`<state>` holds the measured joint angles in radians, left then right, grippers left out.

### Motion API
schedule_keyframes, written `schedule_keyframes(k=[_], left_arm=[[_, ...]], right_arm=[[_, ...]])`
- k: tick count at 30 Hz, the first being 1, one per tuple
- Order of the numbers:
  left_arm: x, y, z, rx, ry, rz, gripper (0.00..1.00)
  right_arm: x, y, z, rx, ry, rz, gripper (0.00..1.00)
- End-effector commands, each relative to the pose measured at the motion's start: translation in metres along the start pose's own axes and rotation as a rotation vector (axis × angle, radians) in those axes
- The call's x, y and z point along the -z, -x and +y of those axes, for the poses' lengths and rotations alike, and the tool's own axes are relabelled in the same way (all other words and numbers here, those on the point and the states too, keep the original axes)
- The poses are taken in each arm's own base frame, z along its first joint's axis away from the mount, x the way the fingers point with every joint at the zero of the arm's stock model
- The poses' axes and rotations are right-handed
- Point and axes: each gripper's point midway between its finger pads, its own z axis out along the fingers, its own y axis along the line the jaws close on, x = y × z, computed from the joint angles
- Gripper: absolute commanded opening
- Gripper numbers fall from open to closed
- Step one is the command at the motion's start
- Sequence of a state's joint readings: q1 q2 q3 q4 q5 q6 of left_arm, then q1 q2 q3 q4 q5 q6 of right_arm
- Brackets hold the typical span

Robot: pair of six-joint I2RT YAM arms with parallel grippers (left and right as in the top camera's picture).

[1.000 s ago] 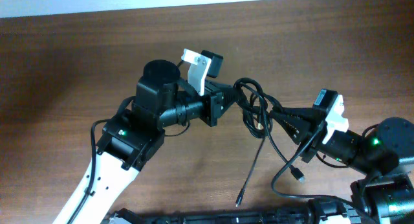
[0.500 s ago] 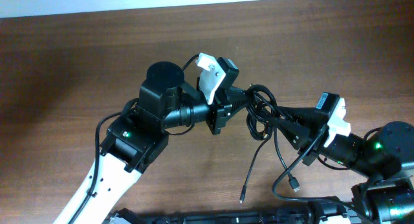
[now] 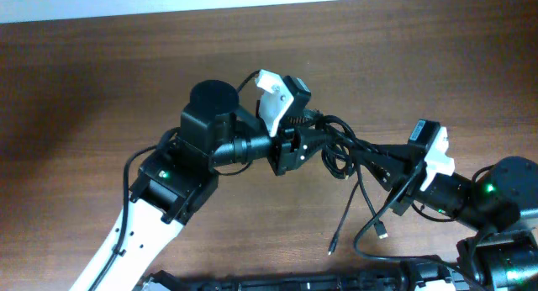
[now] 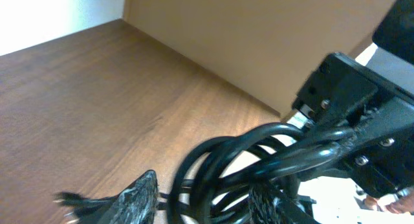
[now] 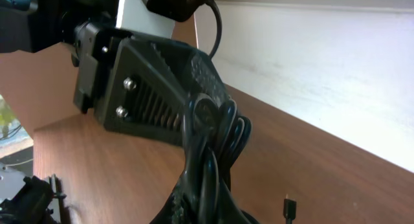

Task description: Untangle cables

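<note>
The cables [image 3: 339,148] are a knotted bundle of thin black loops held in the air between my two grippers. My left gripper [image 3: 309,140] is part open around the bundle's left side. My right gripper [image 3: 368,156] is shut on its right side. Two loose ends hang down to the table, one with a thin tip [image 3: 333,250] and one with a plug [image 3: 382,231]. In the left wrist view the loops [image 4: 226,172] pass between my fingers [image 4: 207,204]. In the right wrist view the cables [image 5: 210,143] run up from my jaws [image 5: 210,201] to the left gripper [image 5: 155,88].
The wooden table [image 3: 101,81] lies under both arms. The left arm's body [image 3: 168,177] crosses the lower left. The right arm's base [image 3: 496,198] sits at the lower right. A dark bar [image 3: 286,283] runs along the front edge.
My left gripper has risen, turned and moved right toward the right gripper. The bundle has drawn tighter. The hanging loose ends have swung to the right.
</note>
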<state>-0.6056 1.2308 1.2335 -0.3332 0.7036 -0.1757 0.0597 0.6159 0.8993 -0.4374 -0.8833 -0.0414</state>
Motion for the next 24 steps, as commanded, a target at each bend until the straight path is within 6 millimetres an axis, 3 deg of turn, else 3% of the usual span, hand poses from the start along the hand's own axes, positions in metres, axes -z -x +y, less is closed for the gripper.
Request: schedule_keyframes(k=[1,4,7,9,12,15,21,24], left_arm=[[0.012,0.007,0.006,0.001,-0.017,-0.021,0.49],[0.024,0.013,0.027,0.127,0.04,-0.049,0.49],[0.031,0.016,0.039,0.197,0.068,-0.065,0.59],[0.029,0.014,0.029,0.194,0.02,-0.051,0.61],[0.026,0.013,0.021,0.189,-0.007,-0.041,0.59],[0.021,0.01,0.01,0.162,-0.044,-0.025,0.51],[0.012,0.003,-0.017,0.084,-0.138,0.009,0.53],[0.016,0.0,-0.039,0.045,-0.27,0.03,0.53]], right_arm=[[0.002,0.004,-0.003,0.012,-0.029,-0.006,0.04],[0.002,0.001,-0.002,0.009,-0.028,0.004,0.04],[0.002,0.001,-0.001,0.011,-0.019,0.004,0.04],[0.002,0.001,0.004,0.026,0.01,0.002,0.04],[0.004,0.002,0.029,0.133,0.154,-0.015,0.04],[0.004,0.002,0.03,0.138,0.163,-0.016,0.04],[0.005,0.003,0.031,0.142,0.169,-0.019,0.04],[0.005,0.003,0.031,0.142,0.169,-0.019,0.04]])
